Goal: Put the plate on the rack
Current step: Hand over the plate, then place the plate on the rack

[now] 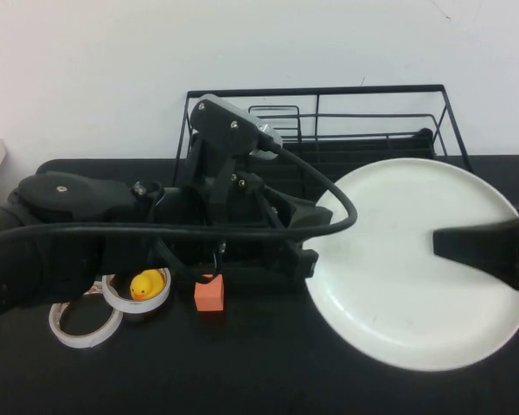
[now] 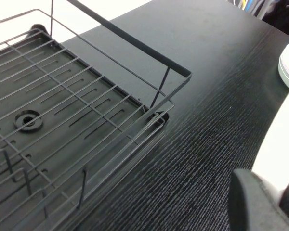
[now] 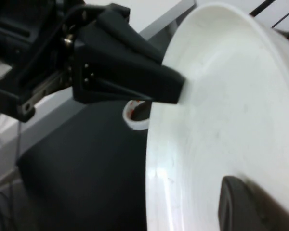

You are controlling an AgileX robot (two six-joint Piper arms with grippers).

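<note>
White tape rings [image 1: 85, 320], a yellow duck [image 1: 144, 284] and an orange block [image 1: 209, 295] lie at the left of my black desk [image 1: 242, 372]. My left tool [image 1: 311, 235] pinches the near-left rim of the plate [image 1: 415, 268], held over the desk in front of the rack [image 1: 363, 121]. My right tool [image 1: 454, 242] grips the opposite rim, pressed onto it. Lifting looks done; carrying the plate back and setting it into the rack remains.
</note>
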